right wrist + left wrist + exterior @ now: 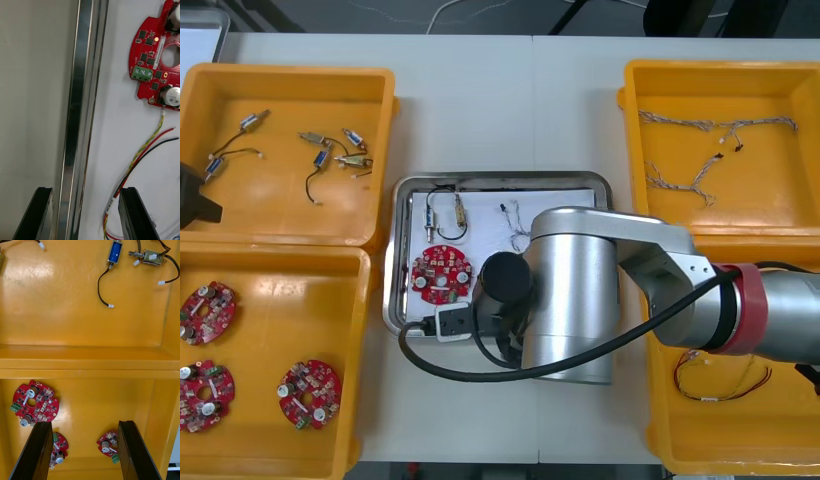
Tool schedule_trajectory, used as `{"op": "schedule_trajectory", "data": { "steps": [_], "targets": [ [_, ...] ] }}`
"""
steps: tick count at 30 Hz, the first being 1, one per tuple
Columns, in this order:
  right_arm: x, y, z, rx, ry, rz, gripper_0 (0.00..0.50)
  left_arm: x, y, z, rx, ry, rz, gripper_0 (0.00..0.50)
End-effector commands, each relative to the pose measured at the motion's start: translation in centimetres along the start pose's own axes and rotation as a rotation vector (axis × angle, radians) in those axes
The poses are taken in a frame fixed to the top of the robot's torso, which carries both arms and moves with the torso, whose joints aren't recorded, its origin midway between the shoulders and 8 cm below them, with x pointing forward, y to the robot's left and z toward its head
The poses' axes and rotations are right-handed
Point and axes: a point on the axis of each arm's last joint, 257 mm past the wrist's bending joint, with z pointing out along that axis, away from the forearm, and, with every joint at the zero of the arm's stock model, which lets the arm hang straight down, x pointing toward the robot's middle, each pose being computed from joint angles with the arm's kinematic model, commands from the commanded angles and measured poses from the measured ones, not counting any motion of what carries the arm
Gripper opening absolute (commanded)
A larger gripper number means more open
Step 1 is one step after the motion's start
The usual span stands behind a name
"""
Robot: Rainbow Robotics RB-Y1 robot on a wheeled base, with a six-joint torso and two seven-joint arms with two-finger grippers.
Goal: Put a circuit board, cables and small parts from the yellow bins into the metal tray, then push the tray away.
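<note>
Right gripper (87, 193), jaws spread, straddles the rim of the shiny metal tray (500, 181) at frame centre. Just inside lie a round red circuit board (442, 273) and a twisted red and yellow cable (144, 149). Left gripper (86, 427), jaws spread too, hangs over the yellow bins (280, 205) at left

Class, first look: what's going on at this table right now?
The right gripper, fingers open, straddles the rim of the metal tray, with one finger outside over the table and one inside. The tray holds a circuit board, a red and yellow cable and a small metal part. The left gripper hangs open over a yellow bin of more boards.
</note>
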Motion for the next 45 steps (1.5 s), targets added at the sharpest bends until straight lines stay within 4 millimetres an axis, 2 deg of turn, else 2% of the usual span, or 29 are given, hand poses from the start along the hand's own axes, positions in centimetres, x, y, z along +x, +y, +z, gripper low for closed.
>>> {"op": "schedule_trajectory", "data": {
  "steps": [1, 17, 32, 34, 36, 38, 40, 42, 44, 45],
  "targets": [
    [-2.3, 0.5, 0.1, 0.013, -0.035, -0.001, 0.500, -0.1, 0.4, -0.4, -0.058, -0.026, -0.045, 0.500],
    [-1.5, 2.5, 1.9, 0.014, -0.007, 0.009, 0.500, 0.1, 0.5, 0.1, -0.069, -0.021, -0.056, 0.500],
    [-2.1, 2.5, 3.8, 0.027, -0.001, 0.033, 0.500, 0.3, 0.5, 0.1, -0.069, -0.014, -0.055, 0.500],
    [-2.1, 2.6, 3.8, 0.026, -0.001, 0.032, 0.467, 0.3, 0.5, 0.1, -0.069, -0.014, -0.055, 0.500],
    [-2.1, 2.6, 3.8, 0.026, -0.002, 0.028, 0.393, 0.3, 0.5, 0.1, -0.069, -0.014, -0.055, 0.500],
    [-2.0, 2.7, 3.9, 0.026, 0.001, 0.029, 0.377, 0.3, 0.5, 0.1, -0.069, -0.014, -0.055, 0.500],
    [-2.0, 2.9, 4.0, 0.024, 0.002, 0.027, 0.249, 0.3, 0.5, 0.1, -0.069, -0.014, -0.055, 0.500],
    [-1.9, 2.8, 4.0, 0.031, 0.007, 0.029, 0.058, 0.3, 0.5, 0.1, -0.069, -0.014, -0.055, 0.500],
    [-1.8, 2.8, 4.1, 0.030, 0.008, 0.034, 0.000, 0.3, 0.5, 0.1, -0.069, -0.014, -0.055, 0.500],
    [-1.7, 2.8, 4.1, 0.031, 0.010, 0.036, 0.000, 0.3, 0.5, 0.1, -0.069, -0.014, -0.055, 0.500]
  ]
}}
